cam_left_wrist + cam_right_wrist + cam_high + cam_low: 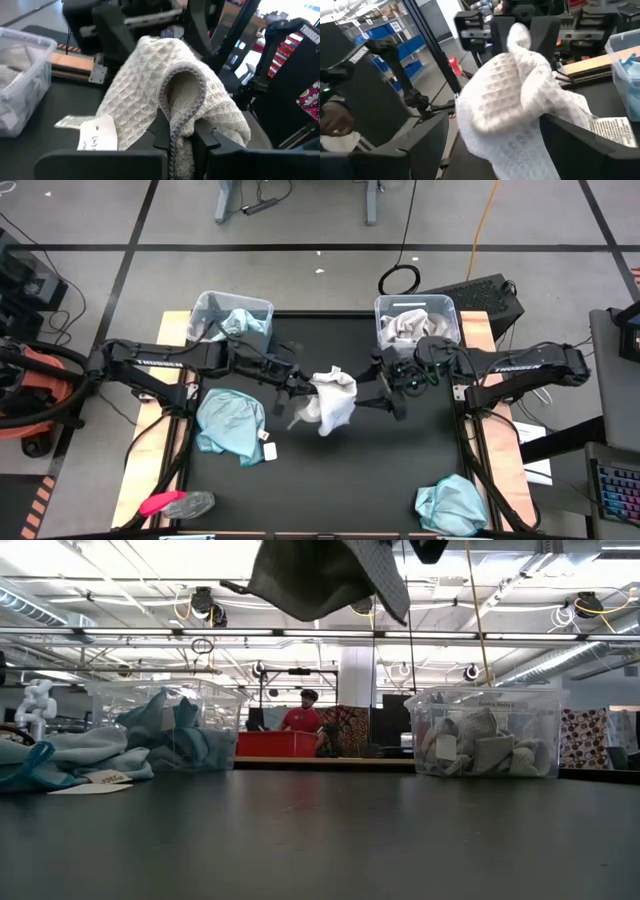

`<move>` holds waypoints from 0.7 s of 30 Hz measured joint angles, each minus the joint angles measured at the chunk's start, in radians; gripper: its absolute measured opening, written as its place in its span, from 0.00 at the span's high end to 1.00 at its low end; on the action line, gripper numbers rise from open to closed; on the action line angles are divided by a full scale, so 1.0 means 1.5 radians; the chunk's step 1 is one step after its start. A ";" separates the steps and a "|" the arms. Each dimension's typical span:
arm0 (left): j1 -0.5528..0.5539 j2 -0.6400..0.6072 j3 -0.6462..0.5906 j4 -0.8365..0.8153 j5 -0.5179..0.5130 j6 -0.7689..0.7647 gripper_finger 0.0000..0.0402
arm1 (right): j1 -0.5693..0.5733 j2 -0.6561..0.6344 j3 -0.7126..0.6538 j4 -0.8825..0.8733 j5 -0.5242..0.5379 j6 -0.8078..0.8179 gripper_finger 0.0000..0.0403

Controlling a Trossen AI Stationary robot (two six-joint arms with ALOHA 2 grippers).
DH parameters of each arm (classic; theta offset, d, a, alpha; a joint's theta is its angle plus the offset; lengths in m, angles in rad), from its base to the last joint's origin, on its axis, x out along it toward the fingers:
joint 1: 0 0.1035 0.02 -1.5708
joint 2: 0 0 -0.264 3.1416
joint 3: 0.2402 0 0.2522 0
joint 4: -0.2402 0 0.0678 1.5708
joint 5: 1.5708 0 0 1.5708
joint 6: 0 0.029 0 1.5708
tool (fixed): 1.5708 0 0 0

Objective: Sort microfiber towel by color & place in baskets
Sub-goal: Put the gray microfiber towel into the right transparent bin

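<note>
Left end effector (297,384) pinches a grey-white towel (333,400) above mid-bench, while the right end effector (392,393) stands wide beside it. Both baskets, the left one (205,307) with teal and the right one (448,308) with grey, are partly filled. Teal towels near the left edge (230,424) and the front right corner (452,504) remain unsorted.
</note>
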 joint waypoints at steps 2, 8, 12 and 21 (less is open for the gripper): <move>0.000 0.003 0.000 0.011 -0.002 0.000 0.93 | 0.000 0.010 0.000 0.005 0.016 -0.007 0.24; 0.000 0.012 0.000 0.068 0.003 0.000 0.93 | 0.000 0.031 0.000 0.025 0.053 -0.031 0.23; -0.001 0.018 0.000 0.074 0.007 -0.001 0.93 | 0.000 0.043 0.000 0.049 0.052 -0.041 0.23; -0.001 0.043 0.000 0.137 0.008 -0.013 0.93 | 0.000 0.081 0.000 0.081 0.043 -0.039 0.23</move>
